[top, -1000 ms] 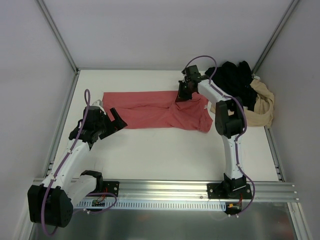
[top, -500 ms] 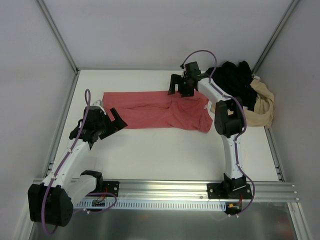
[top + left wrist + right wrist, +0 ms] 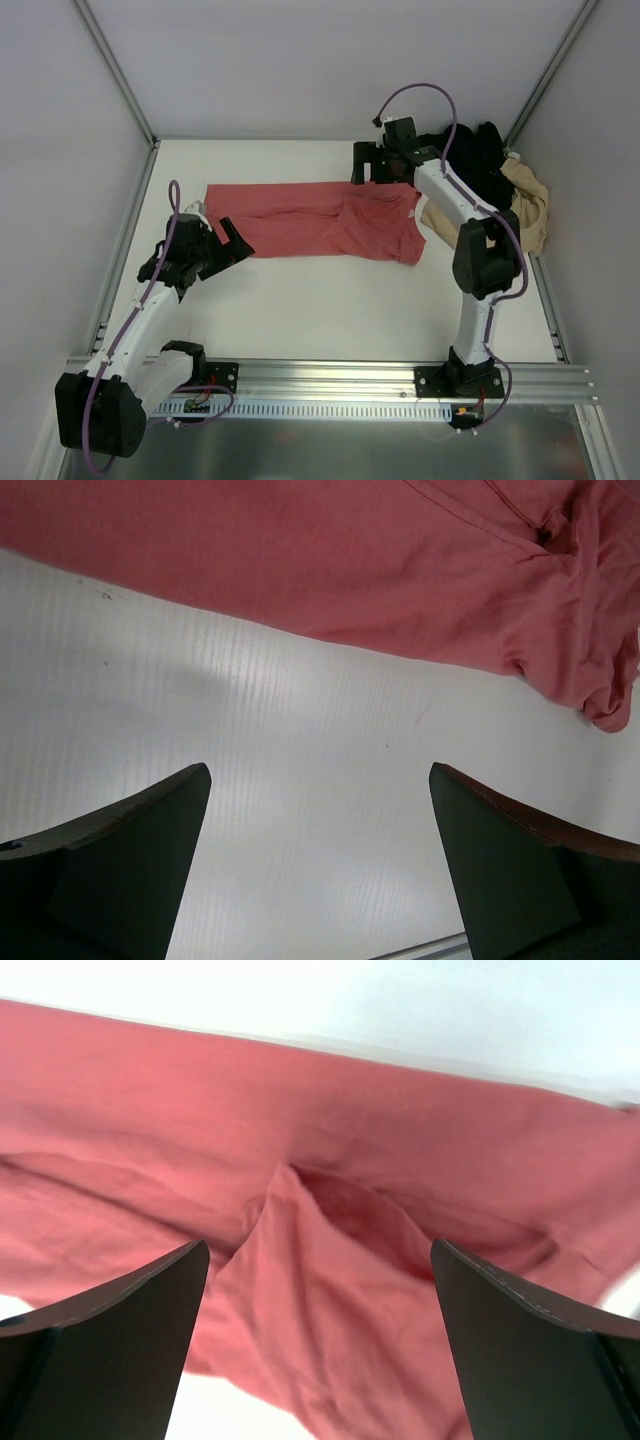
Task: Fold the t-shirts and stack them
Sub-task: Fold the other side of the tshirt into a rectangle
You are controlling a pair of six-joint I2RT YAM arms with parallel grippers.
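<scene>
Coral-red cloth lay in a long band on the white table (image 3: 300, 310). This was the coral-red t-shirt (image 3: 300, 218), mostly flat, with its right end wider and bunched into loose wrinkles. Off that right end you had the black t-shirt (image 3: 478, 160) in a crumpled heap. The beige t-shirt (image 3: 530, 215) was slumped further out on the same side, and neither was folded.

The right gripper (image 3: 365, 165) hovered over the coral-red t-shirt's far edge, toward its right end. Its jaws were spread wide and held nothing, and its wrist view looked down on a raised pleat in the cloth. The left gripper (image 3: 235, 238) sat just off the shirt's near left corner. It was also spread and empty, with only bare table between its fingers (image 3: 130, 850).

You should have judged this shirt light, limp and thin, so it would sag from any pinch and keep no shape by itself. A grip in the middle would only have tented it. The better holds were the corners of one short end, with each pinch catching every layer at the hem. The bunched right end probably needed smoothing first. A shallow pinch risked lifting only the top layer, and a hasty drag risked undoing the lengthwise fold.
</scene>
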